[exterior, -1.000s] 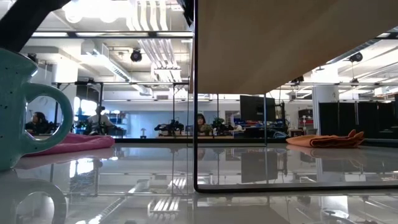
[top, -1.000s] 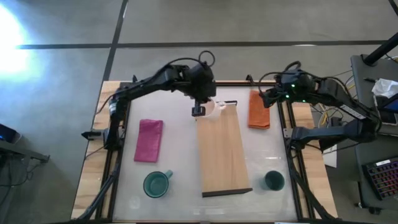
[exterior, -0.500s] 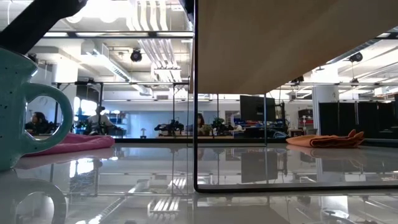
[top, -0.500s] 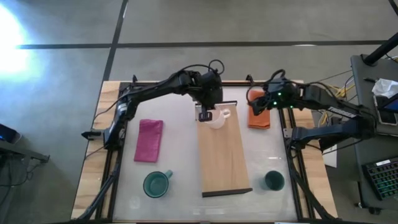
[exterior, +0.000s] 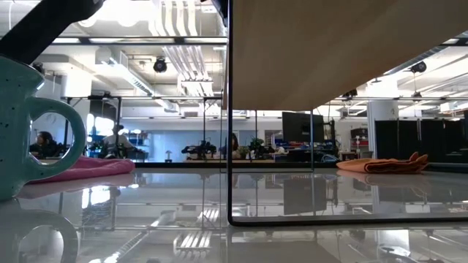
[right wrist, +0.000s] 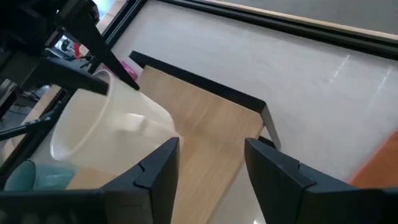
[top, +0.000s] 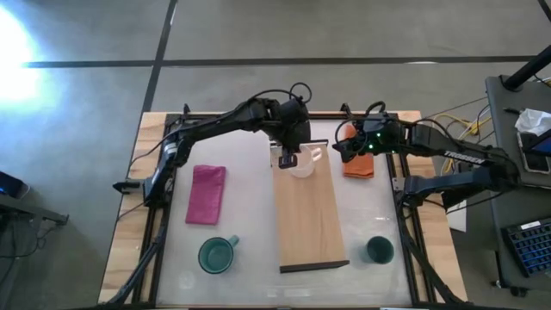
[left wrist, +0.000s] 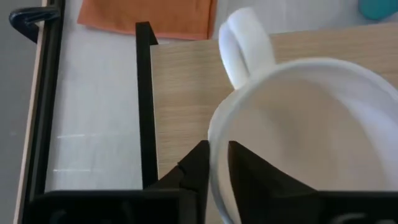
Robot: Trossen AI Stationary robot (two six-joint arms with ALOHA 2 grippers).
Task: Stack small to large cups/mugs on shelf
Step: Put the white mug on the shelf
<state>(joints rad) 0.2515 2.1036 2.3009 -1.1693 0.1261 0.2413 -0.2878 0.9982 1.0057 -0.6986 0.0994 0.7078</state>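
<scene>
The light-wood shelf stands on its black end rails in the middle of the table. My left gripper is shut on the small white mug over the shelf's far end. My right gripper is open and empty just right of that end, over the orange cloth's left edge; it sees the mug tilted. The teal mug stands near left, and the dark green cup near right, both on the table. My left gripper holds the white mug by its rim, on the far side. One finger is inside the mug and one outside. The fingers come from above. The mug is tilted over the shelf's far end; whether it touches the board I cannot tell.
A magenta cloth lies left of the shelf and an orange cloth lies at the far right. The teal mug looms close in the low view. The shelf's near half is bare.
My left gripper has carried the white mug a little toward the table's near edge and right, onto the shelf's far end. My right gripper has moved toward the table's left, from over the orange cloth's right part to its left edge, beside the shelf.
</scene>
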